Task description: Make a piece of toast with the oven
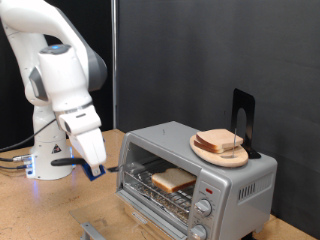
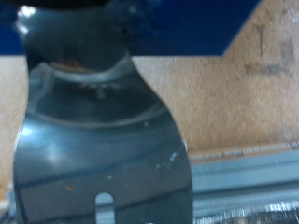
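The silver oven (image 1: 200, 180) stands at the exterior view's right. Its door seems folded down, with a grey edge (image 1: 90, 230) at the bottom. One slice of toast (image 1: 172, 180) lies flat on the wire rack inside. My gripper (image 1: 92, 168), holding a tool with a blue part, hangs above the table to the exterior view's left of the oven, apart from it. In the wrist view a dark metal blade (image 2: 98, 140) with a slot fills most of the picture under a blue part (image 2: 187, 23). The fingers themselves do not show.
A plate (image 1: 202, 152) with stacked bread slices (image 1: 220, 143) sits on top of the oven, next to a black upright stand (image 1: 243, 118). Two knobs (image 1: 203, 208) are on the oven's front right. A grey metal edge (image 2: 248, 173) crosses the wooden table (image 2: 234, 93).
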{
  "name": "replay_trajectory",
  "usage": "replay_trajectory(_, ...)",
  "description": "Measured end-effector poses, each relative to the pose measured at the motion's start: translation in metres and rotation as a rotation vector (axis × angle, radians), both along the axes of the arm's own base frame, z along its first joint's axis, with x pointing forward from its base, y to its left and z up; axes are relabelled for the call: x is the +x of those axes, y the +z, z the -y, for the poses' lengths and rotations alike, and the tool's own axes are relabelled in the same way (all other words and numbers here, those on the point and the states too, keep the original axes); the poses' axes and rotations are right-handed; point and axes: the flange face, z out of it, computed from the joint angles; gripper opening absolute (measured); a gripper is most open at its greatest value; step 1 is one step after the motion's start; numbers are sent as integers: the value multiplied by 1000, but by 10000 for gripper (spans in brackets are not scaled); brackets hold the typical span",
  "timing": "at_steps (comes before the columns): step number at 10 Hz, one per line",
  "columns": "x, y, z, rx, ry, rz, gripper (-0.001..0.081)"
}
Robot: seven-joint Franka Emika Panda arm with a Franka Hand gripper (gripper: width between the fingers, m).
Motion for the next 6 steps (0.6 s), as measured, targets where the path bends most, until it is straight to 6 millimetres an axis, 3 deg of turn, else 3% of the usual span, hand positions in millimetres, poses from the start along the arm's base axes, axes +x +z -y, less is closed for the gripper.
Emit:
replay_trajectory(3,-11,35,6,81,-5,40,404)
replay_trajectory(6,-14,38,3,92,11,36,404)
